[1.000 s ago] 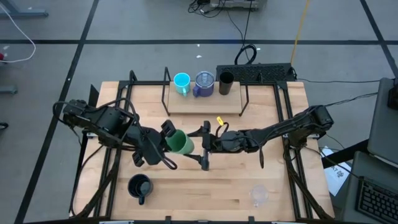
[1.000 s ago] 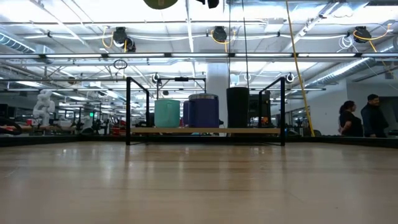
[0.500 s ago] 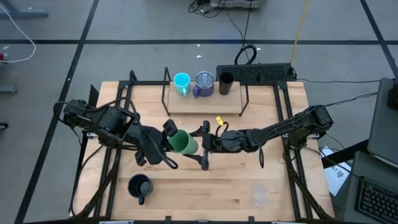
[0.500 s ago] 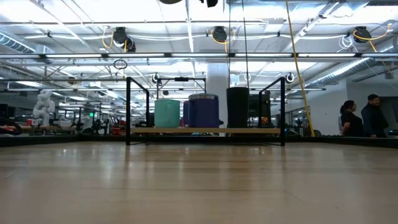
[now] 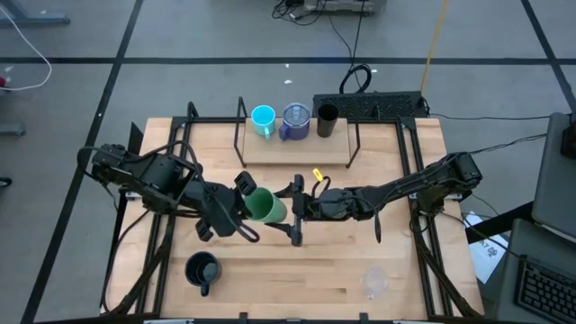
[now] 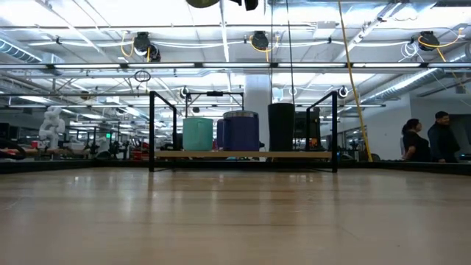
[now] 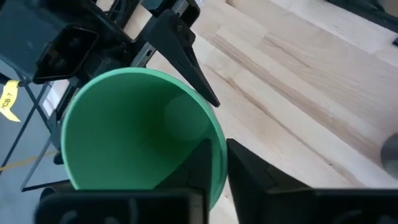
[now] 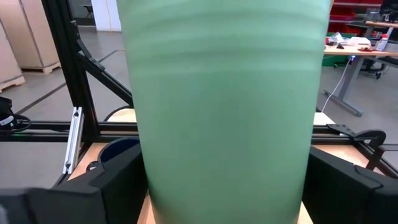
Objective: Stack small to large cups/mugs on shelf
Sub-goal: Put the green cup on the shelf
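Green cup (image 5: 264,206) tilted above mid-table; cyan mug (image 5: 263,119), purple mug (image 5: 295,121), dark tumbler (image 5: 327,120) on shelf (image 5: 297,151).

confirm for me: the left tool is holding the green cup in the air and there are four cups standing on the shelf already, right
Not quite. The left tool does hold the green cup in the air, but the shelf carries three, not four: the cyan mug, the blue-purple mug and the dark tumbler. The high view shows this.

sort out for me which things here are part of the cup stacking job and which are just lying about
Part of the job: green cup pinched by the left gripper, cyan mug, blue-purple mug, dark tumbler, black mug, clear cup, shelf.

Lying about: black keyboard, floor cables.
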